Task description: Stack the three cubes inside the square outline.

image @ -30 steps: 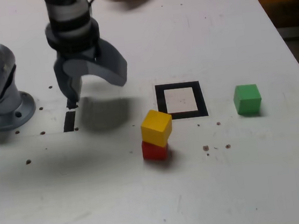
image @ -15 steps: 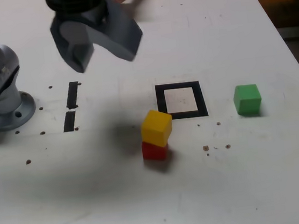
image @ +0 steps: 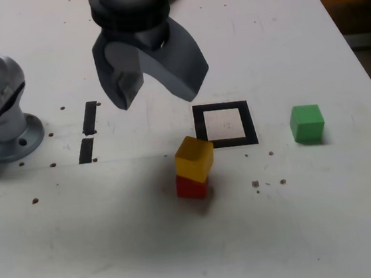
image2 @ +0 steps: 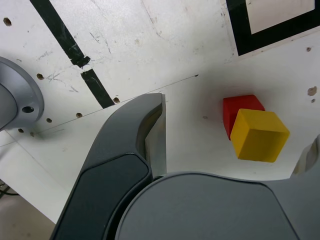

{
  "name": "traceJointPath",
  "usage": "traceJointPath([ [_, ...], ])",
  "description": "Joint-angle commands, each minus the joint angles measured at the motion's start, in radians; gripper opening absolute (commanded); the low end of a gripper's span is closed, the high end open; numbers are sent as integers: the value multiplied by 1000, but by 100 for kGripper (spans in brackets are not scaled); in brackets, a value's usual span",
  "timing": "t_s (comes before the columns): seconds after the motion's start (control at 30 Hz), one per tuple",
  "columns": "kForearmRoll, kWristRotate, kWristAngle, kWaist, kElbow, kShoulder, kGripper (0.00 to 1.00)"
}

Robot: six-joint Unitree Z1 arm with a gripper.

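While the claw (image: 157, 94) was held wide above the tabletop (image: 270, 236), with nothing between its fingers, the step in hand was judged to be an approach to the two piled cubes. For that, the open fingers needed to be brought over the pair, toward the exterior view's right and nearer its camera, and lowered only once both sides could be cleared

Just beyond, the yellow cube (image: 194, 159) was seen set on the red cube (image: 191, 186), turned and offset from it, so the wrist was best matched to the faces of whichever cube was to be gripped. If both were to be moved together, a low, even squeeze on the red one seemed called for, followed by a slow, level lift, since the upper cube could easily be shaken off

Farther out, the square outline (image: 201, 127) was left unfilled near the pair, and its pale middle was to be aimed for. Beyond it, toward the exterior view's right, the green cube (image: 307, 124) was placed alone, best left undisturbed until the pair was settled
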Motion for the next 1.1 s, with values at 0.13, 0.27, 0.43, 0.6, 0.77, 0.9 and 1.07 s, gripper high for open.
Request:
traceJointPath([
  [0.13,-44,-7,-7,-24,11,24,98],
  [0.27,-86,-23,-18,-54,1,37,98],
  [0.43,-111,-40,-25,-90,-19,79,98],
  [0.6,-147,-55,-29,-113,-14,118,98],
  [0.77,-185,-59,-40,-120,-5,156,98],
  [0.9,-196,-59,-42,-123,-6,174,97],
  [1.07,-204,-60,-40,-123,-3,195,92],
])
